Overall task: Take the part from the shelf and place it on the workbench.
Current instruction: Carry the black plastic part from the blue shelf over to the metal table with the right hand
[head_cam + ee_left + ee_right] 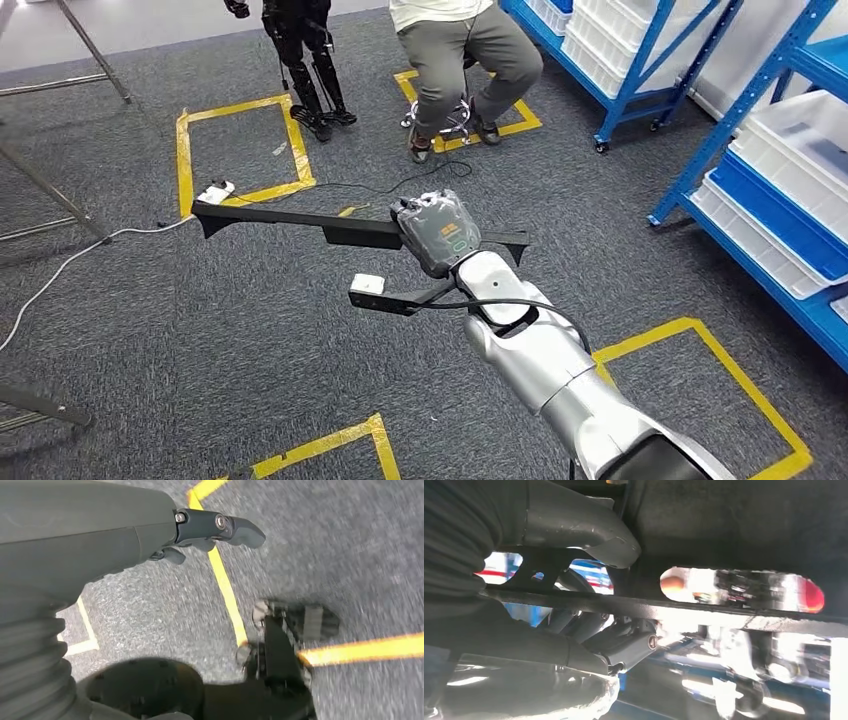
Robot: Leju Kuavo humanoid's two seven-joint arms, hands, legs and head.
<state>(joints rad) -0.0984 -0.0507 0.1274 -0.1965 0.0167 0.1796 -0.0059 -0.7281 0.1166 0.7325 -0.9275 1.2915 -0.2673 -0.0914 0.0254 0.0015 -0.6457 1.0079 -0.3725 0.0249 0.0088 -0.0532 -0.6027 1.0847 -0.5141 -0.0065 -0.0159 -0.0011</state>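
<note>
A long black flat part (290,221) stretches sideways above the grey carpet in the head view. My right hand (436,232) grips it near its right end, with the silver arm coming up from the lower right. In the right wrist view the thumb (589,532) and the darker fingers (624,642) wrap the part's dark slotted bar (734,612) from both sides. My left hand (200,535) hangs over the carpet with its fingers straightened out and nothing in it.
Blue shelves with white bins (790,180) stand at the right, and a second shelf (620,50) at the back. A seated person (455,60) and another robot's black legs (305,70) are ahead. Yellow floor tape (240,150) marks squares, with a cable and white plug (215,190) nearby.
</note>
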